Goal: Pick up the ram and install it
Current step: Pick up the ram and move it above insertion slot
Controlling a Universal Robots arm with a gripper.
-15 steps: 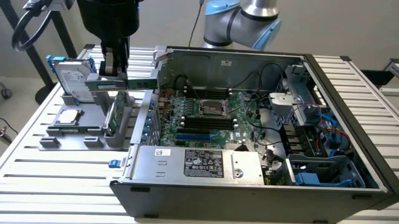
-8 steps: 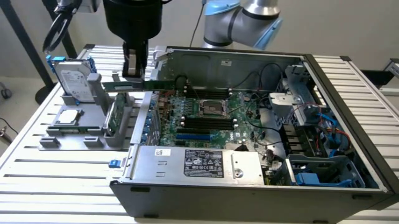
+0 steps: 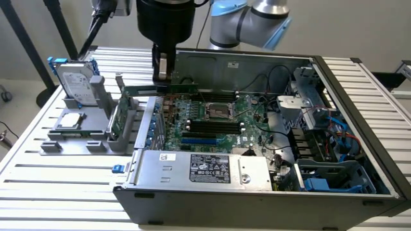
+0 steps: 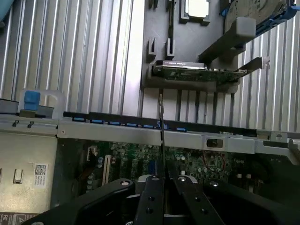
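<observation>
Exterior view: we see a slatted table (image 3: 57, 187) bearing 1 open computer case (image 3: 257, 197), with the motherboard (image 3: 189, 103) flat inside and black slots (image 3: 212, 127) near its middle. At the exterior view's left stands a grey fixture (image 3: 77, 144) with a hard drive (image 3: 74, 82) upright and a processor (image 3: 69, 120) lying flat. The gripper (image 3: 165, 79) hangs above the case wall beside the fixture, clenched on the ram (image 3: 186, 89), held level and apart from the slots. Wrist view: the ram appears edge-on between 2 fingers (image 4: 152, 192).
</observation>
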